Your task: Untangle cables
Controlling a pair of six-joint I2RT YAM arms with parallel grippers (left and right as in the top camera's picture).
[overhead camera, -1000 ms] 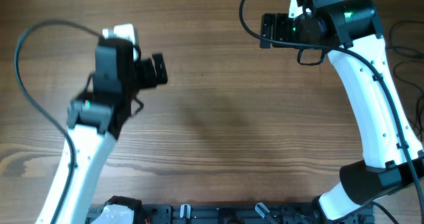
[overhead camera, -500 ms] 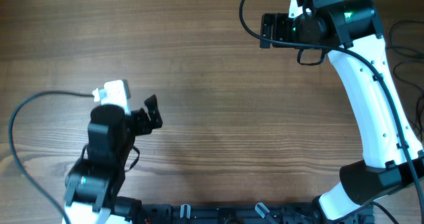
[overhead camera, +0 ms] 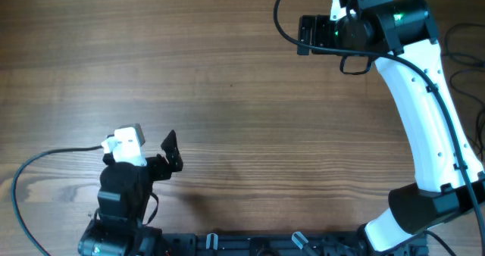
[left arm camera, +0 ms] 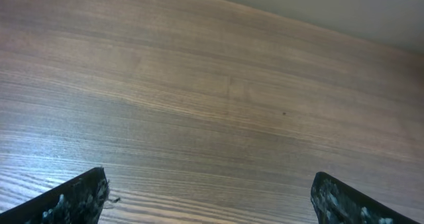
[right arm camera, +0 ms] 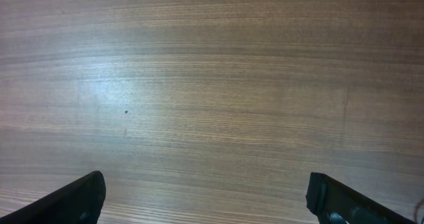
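Observation:
Thin black cables (overhead camera: 465, 59) lie at the table's far right edge, beyond the right arm and partly out of frame; their plug ends do not show. My left gripper (overhead camera: 170, 151) is open and empty at the front left, far from them; the left wrist view (left arm camera: 209, 184) shows only bare wood between its fingers. My right gripper (overhead camera: 304, 35) is open and empty at the back, right of centre, pointing left; the right wrist view (right arm camera: 205, 184) also shows only wood.
The wooden table (overhead camera: 242, 112) fills the view. A black rail with clips (overhead camera: 250, 245) runs along the front edge. A thick black arm cable (overhead camera: 30, 173) loops at the front left, another (overhead camera: 282, 14) beside the right gripper.
My left arm has drawn back from mid-left toward the front edge, its gripper staying open. The right arm has not moved.

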